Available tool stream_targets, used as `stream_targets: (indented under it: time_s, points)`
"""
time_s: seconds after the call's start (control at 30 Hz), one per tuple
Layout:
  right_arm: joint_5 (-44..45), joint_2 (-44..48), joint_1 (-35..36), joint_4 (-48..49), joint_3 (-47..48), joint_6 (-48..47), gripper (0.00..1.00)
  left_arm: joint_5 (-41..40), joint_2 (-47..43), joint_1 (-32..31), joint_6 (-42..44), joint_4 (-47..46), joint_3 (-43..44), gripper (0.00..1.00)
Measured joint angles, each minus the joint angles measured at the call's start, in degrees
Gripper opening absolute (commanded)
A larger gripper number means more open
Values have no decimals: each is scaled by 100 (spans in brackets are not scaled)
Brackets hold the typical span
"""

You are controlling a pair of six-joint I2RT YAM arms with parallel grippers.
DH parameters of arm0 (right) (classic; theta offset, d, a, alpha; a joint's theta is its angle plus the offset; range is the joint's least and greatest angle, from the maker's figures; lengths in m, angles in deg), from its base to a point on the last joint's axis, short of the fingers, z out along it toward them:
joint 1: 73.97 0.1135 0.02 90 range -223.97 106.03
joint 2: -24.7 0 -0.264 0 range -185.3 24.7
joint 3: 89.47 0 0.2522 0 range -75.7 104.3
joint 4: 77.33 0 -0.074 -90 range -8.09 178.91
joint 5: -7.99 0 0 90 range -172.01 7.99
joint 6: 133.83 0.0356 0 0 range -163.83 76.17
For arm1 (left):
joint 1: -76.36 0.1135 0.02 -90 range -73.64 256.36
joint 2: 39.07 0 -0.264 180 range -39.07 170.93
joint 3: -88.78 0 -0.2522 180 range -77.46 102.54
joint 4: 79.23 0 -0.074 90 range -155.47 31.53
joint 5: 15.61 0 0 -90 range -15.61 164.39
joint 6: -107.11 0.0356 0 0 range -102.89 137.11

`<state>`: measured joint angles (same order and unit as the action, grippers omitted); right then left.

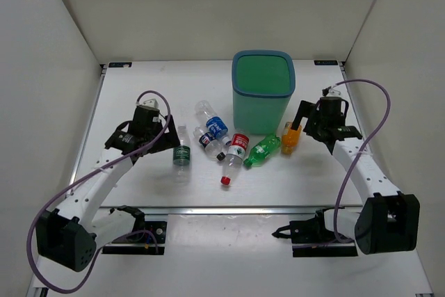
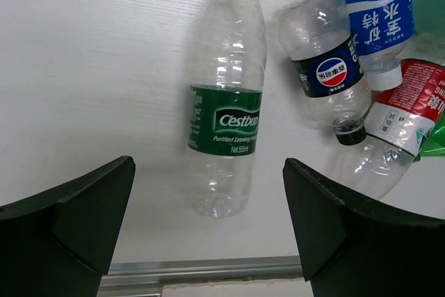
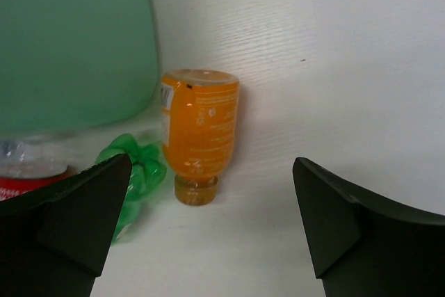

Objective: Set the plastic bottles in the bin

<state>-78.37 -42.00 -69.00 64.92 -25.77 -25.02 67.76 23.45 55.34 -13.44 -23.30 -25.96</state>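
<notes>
The two black fingers of the left gripper (image 2: 208,168) fill the bottom corners of the left wrist view, standing wide apart with nothing between them. Just beyond them, a clear plastic bottle with a green label (image 2: 226,119) lies on its side on the white table (image 1: 139,186), its white cap pointing away from the arm. It rests a little apart from the other bottles.

The right gripper (image 3: 212,165) is spread just as wide and holds nothing. Ahead of its fingers lies a small orange plastic bottle (image 3: 198,126), on its side with its neck towards the wrist camera. It sits close to the near right corner of the tall teal-green plastic bin (image 1: 261,113), which stands upright towards the far middle of the table.

Beside the orange one, a green plastic bottle (image 1: 262,151) lies slanted in front of the bin. To its left is a clear bottle with a red label and red cap (image 1: 235,149). Next comes a small clear bottle with a dark label (image 2: 327,74), whose black cap touches the red-labelled one. Behind it lies a clear bottle with a blue label (image 1: 214,123), white-capped, close to the bin's left side. All six bottles are on the table, outside the bin.
</notes>
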Motion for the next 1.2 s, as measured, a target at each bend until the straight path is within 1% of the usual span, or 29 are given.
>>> stream_targets:
  time_s: [0.13,0.27,0.37,0.57,0.6,0.63,0.67,0.73,0.77,0.8,0.87,0.93,1.03,1.07,1.13,1.2]
  points:
    - [179,-254,109,686,-546,284,99,-83,-337,28,-37,184,-15,99]
    - [289,-636,361,1252,-732,452,97,-127,-680,157,-31,385,-15,99]
    - [302,-872,328,1720,-885,599,96,-236,-852,223,-24,557,-15,99]
    - [339,-1342,361,2326,-1204,791,90,-361,-1128,232,-28,874,9,99]
    - [337,-1412,367,2393,-1213,815,86,-372,-1137,232,-28,909,24,99]
    - [341,-1478,382,2465,-1224,828,74,-382,-1137,232,-31,942,52,99]
    - [345,-1521,404,2511,-1237,846,68,-391,-1132,232,-22,973,85,99]
    - [404,-1532,437,2594,-1272,907,49,-400,-1130,236,-11,1016,142,99]
    - [435,-1506,439,2643,-1309,925,42,-404,-1123,236,-4,1032,175,99]
    - [452,-1464,437,2669,-1349,925,39,-407,-1110,236,9,1032,214,99]
    - [483,-1298,402,2647,-1447,981,27,-404,-1062,227,26,1021,306,98]
    - [509,-1025,291,2531,-1491,955,21,-398,-990,214,59,964,389,99]
    - [621,-391,52,2260,-1464,824,21,-348,-831,201,125,835,417,99]
    - [654,-109,-55,2094,-1397,750,19,-330,-745,195,149,798,417,99]
    - [645,267,-216,1751,-1078,573,18,-286,-568,190,195,706,417,99]
    - [643,496,-313,1467,-420,361,17,-210,-378,177,240,586,417,99]
